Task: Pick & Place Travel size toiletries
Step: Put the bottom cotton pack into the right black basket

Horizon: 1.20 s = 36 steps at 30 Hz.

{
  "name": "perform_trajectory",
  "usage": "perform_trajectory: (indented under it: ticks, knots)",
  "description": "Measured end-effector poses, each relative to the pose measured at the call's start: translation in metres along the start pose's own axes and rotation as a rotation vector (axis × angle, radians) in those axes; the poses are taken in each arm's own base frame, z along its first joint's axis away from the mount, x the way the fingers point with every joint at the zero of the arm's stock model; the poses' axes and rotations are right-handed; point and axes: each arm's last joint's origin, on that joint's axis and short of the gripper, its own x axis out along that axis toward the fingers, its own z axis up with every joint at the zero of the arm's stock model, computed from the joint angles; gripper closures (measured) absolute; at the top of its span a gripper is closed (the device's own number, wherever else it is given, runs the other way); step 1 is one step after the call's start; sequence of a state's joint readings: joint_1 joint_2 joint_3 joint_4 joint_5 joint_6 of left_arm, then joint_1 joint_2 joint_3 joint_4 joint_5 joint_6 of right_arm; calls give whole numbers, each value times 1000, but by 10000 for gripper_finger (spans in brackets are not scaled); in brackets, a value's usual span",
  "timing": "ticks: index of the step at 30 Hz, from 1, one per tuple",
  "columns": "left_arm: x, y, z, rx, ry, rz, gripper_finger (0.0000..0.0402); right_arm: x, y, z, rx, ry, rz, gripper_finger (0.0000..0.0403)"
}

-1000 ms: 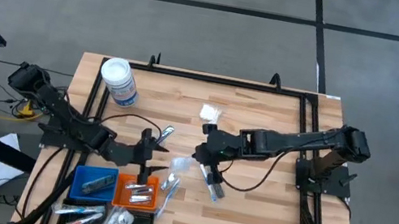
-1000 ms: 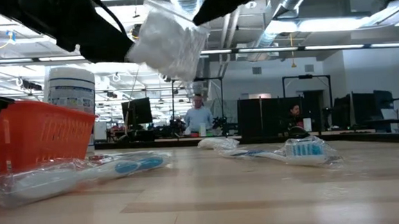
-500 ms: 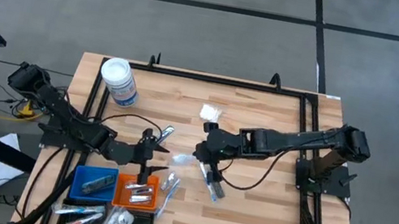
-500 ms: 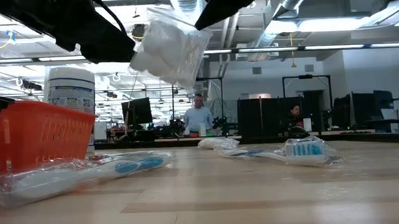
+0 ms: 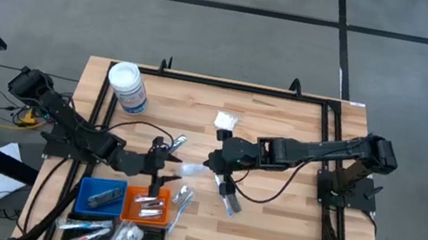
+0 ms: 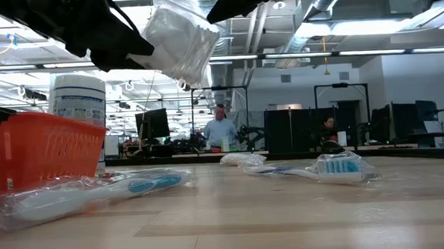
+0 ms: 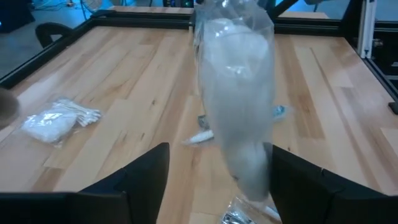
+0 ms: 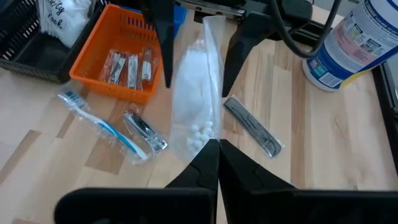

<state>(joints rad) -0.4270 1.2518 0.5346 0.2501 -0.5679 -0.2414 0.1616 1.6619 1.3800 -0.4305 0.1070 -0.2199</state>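
Observation:
A clear packet of small white balls (image 8: 196, 93) is lifted over the table's middle and also shows in the high view (image 5: 188, 169) and the low view (image 6: 178, 42). My right gripper (image 8: 217, 149) is shut on it. My left gripper (image 7: 221, 180) is open. Its fingers (image 8: 163, 37) stand on either side of the packet's far end, and I cannot tell whether they touch it. A wrapped toothbrush (image 8: 102, 124), a wrapped clipper (image 8: 146, 132) and a silvery stick (image 8: 252, 130) lie flat on the wood below. My right gripper pinches the packet's near end (image 8: 210, 138) between its two shut fingers, coming slanted down from the table's right side. The packet is lifted clear of the table and reaches away from the fingers toward my left gripper, its white balls gathered at the near end.
The orange tray (image 5: 146, 205), blue tray (image 5: 99, 197) and black tray (image 5: 127, 237) stand at the near left. A white-lidded jar (image 5: 127, 87) stands at the far left. A white packet (image 5: 225, 122) and another wrapped toothbrush (image 5: 227, 197) lie mid-table.
My right gripper has carried the packet a little up and toward my left gripper. The packet has stayed clear of the table and has tipped slightly, its free end now farther in between the left fingers.

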Motion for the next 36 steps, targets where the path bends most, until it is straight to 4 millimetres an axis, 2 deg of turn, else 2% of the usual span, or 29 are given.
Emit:
perform_trajectory:
  ticks: [5, 13, 14, 18, 28, 32, 36]
  knots:
    - [1, 2, 1, -7, -1, 8, 215, 0, 0, 0, 0, 1, 0, 403]
    - [1, 1, 1, -11, 2, -29, 377, 0, 0, 0, 0, -1, 1, 403]
    - [1, 0, 1, -12, 5, -51, 387, 0, 1, 0, -1, 0, 2, 403]
    - [0, -3, 1, -16, 28, -154, 391, 0, 0, 2, 22, -13, 0, 397]
    - [-4, -7, 2, -46, 68, -354, 397, -12, -1, 21, 40, -77, -3, 353]
    - [-9, -10, 9, -66, 32, -482, 398, -16, 12, 27, -180, -102, 13, 355]
    - [-14, -18, 16, -71, -18, -652, 398, -22, 45, 33, -447, -146, 65, 369]
